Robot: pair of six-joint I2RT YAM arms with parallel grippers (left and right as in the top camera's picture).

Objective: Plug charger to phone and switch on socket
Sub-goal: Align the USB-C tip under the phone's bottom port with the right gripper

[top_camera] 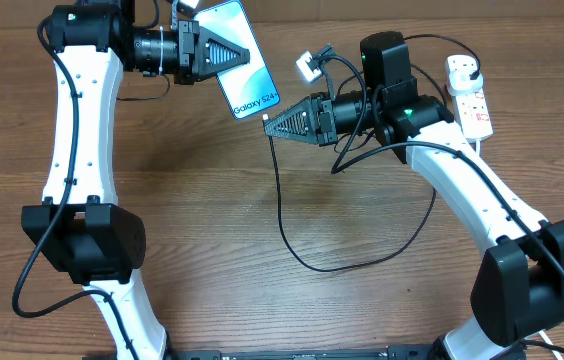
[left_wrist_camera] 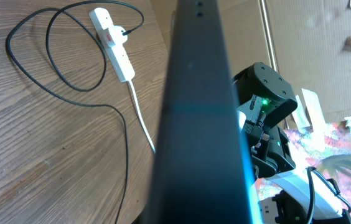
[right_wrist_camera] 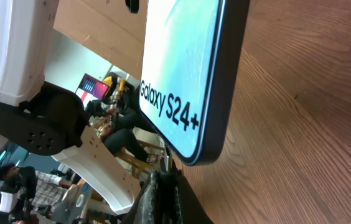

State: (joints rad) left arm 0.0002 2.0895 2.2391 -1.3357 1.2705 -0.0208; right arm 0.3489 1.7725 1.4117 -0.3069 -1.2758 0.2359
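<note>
- From above, the phone is held up above the table at the far side, a little left of the middle. Its light blue screen is turned up.
- It is gripped on its left side by the left fingers, which are closed on it.
- The right fingers are seen just right of the phone's near end. They are closed on the tip end of the charger.
- The thin black cable is seen hanging from those fingers, looped over the middle of the table and led back to the far right.
- The socket is laid flat at the far right, with a white plug pushed into its far end.
- From the left wrist, the phone is seen edge-on as a dark band down the middle. The left fingers cannot be made out here.
- The socket is seen on the table at the upper left, with its white cord and the black charger looped beside it.
- The right arm, with a green light, is seen past the phone on the right.
- From the right wrist, the phone fills the upper middle, and "Galaxy S24+" can be read.
- The right fingers are seen at the bottom, pressed together, just under the phone's round corner.
- Whether the tip is touching the phone cannot be told.
</note>
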